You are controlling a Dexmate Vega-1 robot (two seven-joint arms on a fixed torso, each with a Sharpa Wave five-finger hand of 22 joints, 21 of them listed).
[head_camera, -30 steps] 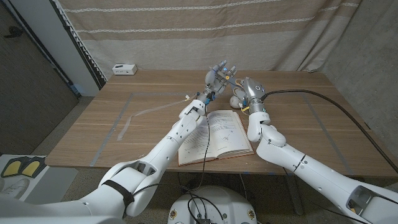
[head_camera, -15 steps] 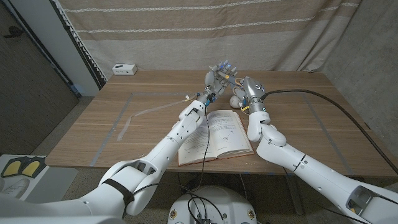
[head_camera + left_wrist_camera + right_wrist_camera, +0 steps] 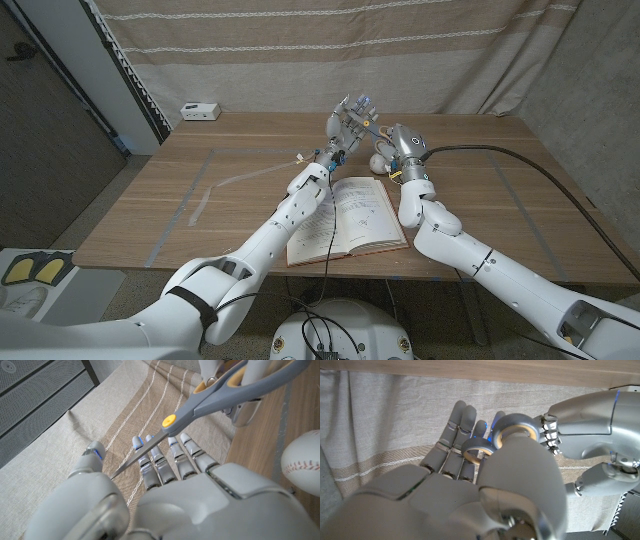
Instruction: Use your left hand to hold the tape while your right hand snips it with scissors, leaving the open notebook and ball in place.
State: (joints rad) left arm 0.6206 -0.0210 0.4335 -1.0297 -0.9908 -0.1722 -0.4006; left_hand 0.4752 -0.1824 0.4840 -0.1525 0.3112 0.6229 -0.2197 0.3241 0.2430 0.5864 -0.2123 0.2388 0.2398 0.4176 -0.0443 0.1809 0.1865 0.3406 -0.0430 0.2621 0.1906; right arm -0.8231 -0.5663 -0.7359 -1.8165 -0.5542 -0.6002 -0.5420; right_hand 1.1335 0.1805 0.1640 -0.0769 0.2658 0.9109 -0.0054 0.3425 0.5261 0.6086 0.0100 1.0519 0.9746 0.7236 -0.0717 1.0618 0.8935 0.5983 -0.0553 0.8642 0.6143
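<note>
Reaching up over the table's far side, the left hand [image 3: 347, 117] spreads its fingers, holding nothing visible; tape cannot be made out. Beside it, the right hand [image 3: 385, 143] grips the scissors [image 3: 210, 399], blades nearly closed, above the ball [image 3: 303, 462] and open notebook [image 3: 345, 217].

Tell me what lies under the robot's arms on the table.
An open notebook lies under the left forearm, which covers part of its left page. A baseball sits beyond it, partly hidden by the right hand.
</note>
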